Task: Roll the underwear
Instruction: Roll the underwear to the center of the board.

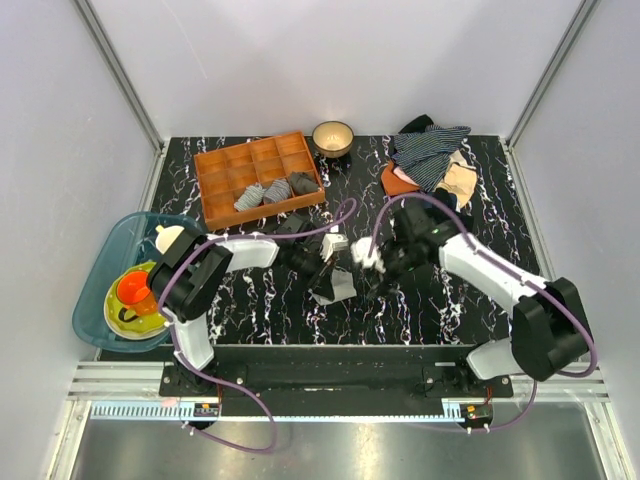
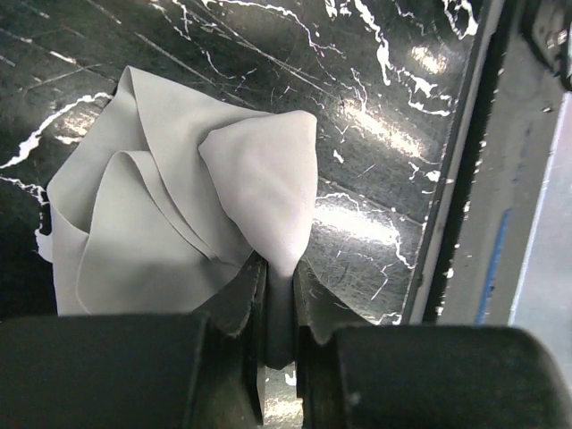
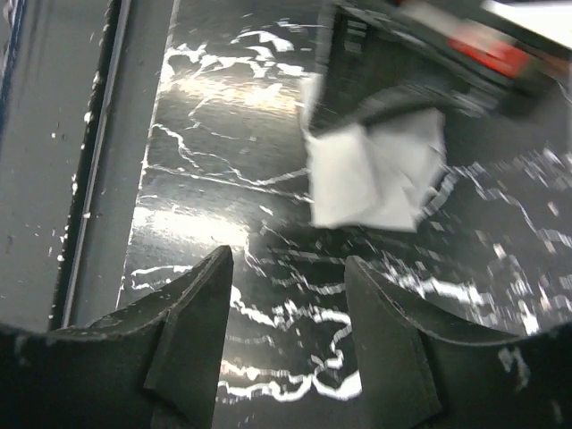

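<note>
Left gripper [image 2: 279, 308]: jaws pressed together, pinching one fold of the underwear [image 2: 179, 223]. In the left wrist view the cloth fans out from the pinch toward 10 o'clock, with overlapping flaps and a rounded lobe at 12 above the jaws. It is bunched, not a neat roll. In the top view it's a small grey wedge at table centre, narrow end at lower left in the left fingers, spreading toward 1-2 o'clock, wide end on the table [image 1: 260, 310].

Left arm reaches from its base at 7 o'clock across toward 3, wrist tipped down over the cloth.

Right gripper [image 3: 288, 268]: fingers spread, nothing between them, above bare marble just at 3 o'clock of the underwear, not touching it. Right arm comes from 5 o'clock, elbow out, forearm running toward 9-10.

Wooden tray [image 1: 222, 160] at 11 o'clock: three rolled pieces in its near row, striped roll [image 1: 250, 196], grey roll [image 1: 278, 189], dark roll [image 1: 303, 183]; the other compartments look bare.

Small bowl [image 1: 332, 137] at 12, contents can't tell.

Clothes pile at 1 o'clock, striped garment [image 1: 430, 150] on top.

Teal basin [image 1: 95, 290] at 9 o'clock holds a yellow-green bowl [image 1: 145, 318], orange cup [image 1: 135, 290] and a white item [image 1: 170, 238].
</note>
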You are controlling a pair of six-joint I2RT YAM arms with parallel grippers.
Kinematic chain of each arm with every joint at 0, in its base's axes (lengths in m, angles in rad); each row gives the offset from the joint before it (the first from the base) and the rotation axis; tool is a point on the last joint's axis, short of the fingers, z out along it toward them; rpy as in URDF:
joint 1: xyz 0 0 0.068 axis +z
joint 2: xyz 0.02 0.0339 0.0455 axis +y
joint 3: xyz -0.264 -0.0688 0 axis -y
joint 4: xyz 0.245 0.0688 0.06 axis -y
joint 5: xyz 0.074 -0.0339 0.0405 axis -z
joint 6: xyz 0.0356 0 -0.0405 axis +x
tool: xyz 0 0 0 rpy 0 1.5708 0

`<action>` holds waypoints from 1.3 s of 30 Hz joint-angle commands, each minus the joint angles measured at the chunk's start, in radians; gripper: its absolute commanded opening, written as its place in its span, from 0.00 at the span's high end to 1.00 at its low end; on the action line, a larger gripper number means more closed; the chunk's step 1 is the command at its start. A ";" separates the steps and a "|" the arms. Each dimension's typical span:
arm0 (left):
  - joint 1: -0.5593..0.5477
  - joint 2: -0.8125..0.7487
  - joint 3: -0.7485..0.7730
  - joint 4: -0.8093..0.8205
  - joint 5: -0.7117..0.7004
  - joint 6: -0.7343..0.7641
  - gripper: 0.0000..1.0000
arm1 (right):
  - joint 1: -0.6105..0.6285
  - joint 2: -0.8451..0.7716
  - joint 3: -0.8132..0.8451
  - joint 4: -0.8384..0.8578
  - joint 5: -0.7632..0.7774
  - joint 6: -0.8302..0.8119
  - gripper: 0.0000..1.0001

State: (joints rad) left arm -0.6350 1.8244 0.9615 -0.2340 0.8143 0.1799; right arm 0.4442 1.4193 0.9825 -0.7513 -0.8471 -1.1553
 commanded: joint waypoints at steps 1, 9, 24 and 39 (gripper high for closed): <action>0.035 0.081 0.017 -0.028 0.081 -0.072 0.93 | 0.195 -0.007 -0.096 0.228 0.215 -0.073 0.39; 0.061 0.092 0.011 -0.002 0.094 -0.111 0.90 | 0.387 0.142 -0.105 0.423 0.454 -0.083 0.39; 0.074 -0.036 -0.050 0.136 0.057 -0.177 0.70 | 0.403 0.242 -0.120 0.500 0.546 -0.072 0.53; 0.098 0.033 -0.032 0.096 0.065 -0.158 0.70 | 0.403 0.136 -0.073 0.409 0.457 -0.029 0.41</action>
State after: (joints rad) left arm -0.5514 1.8397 0.9230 -0.1505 0.8864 0.0067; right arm 0.8444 1.5791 0.8764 -0.3321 -0.3645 -1.1976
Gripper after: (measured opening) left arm 0.300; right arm 0.575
